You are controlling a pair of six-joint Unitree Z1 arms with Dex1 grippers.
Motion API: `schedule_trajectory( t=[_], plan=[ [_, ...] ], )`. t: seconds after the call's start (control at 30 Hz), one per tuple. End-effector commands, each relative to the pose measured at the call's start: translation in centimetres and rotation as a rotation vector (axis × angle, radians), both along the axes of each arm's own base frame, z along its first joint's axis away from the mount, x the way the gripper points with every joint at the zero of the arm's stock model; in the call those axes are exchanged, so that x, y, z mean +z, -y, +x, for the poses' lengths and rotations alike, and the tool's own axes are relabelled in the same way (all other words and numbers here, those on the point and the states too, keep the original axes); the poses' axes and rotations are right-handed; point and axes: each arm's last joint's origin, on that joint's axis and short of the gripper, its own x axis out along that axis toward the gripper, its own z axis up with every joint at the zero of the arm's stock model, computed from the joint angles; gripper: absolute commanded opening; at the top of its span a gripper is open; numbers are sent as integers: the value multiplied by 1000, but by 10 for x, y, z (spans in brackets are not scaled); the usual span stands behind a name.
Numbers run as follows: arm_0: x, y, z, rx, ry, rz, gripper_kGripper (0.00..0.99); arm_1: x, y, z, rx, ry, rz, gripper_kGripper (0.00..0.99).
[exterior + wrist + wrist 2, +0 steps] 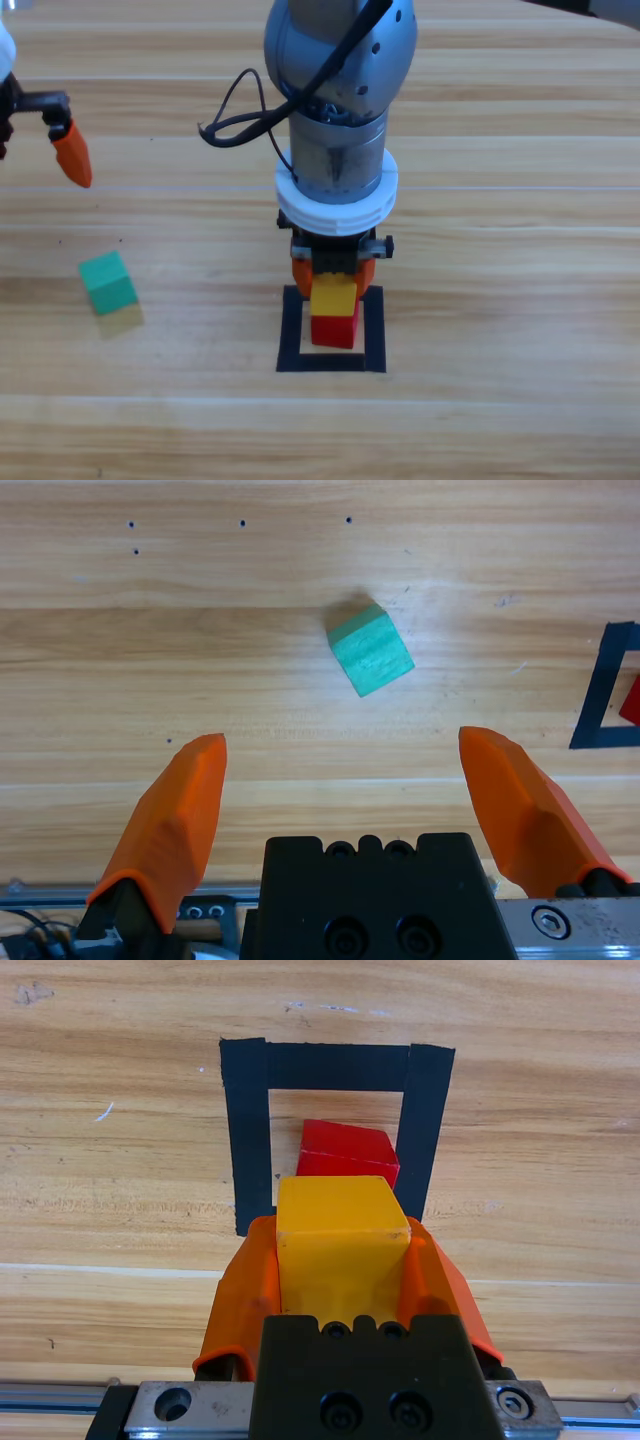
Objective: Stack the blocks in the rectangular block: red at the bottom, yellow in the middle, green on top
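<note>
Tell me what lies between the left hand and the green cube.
Only bare wood between the open left hand and the green cube, per the left wrist view.

Matt yellow cube [342, 1235] and green cube [371, 649]; grained wooden table [520, 300].

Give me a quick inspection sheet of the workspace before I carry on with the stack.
Surface: wooden table, a few small dark specks.
Job's things: red cube inside the black tape square; yellow cube held over it, contact with red not clear; green cube loose on the wood to the left, outside the square.
Clutter: nothing seen.
End effectors: right end effector shut on the yellow cube above the square; left end effector open, waiting at the left edge, facing the green cube.
Cables: black cable looping off the right arm, above the table.
Surroundings: nothing seen.
</note>
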Motion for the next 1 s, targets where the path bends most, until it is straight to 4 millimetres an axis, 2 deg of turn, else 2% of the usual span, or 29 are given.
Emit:
schedule_trajectory(
  t=[0.03, 0.13, 0.33, 0.7, 0.77, 0.93, 0.97, 1.0],
  plan=[
    [-25, -5, 5, 141, -35, 7, 990, -36, -13, -8, 14, -27, -70, 20],
    [-30, -4, 8, 226, -35, 14, 990, -38, -14, -8, 12, -25, -74, 20],
    [-27, -6, 3, 329, -24, 14, 990, -43, -15, -7, 11, -24, -83, 21],
    [-31, 5, -2, 342, -34, 13, 990, -52, -16, -5, 6, -22, -97, 25],
    [-31, 6, -1, 338, -33, 14, 990, -53, -16, -5, 6, -21, -99, 83],
    [-31, 7, -1, 331, -30, 11, 990, -56, -17, -5, 8, -23, -103, 94],
    [-31, 7, -1, 333, -28, 10, 990, -57, -17, -5, 8, -23, -103, 141],
    [-30, 8, -1, 330, -26, 9, 990, -58, -18, -5, 13, -28, -102, 324]
  ],
)
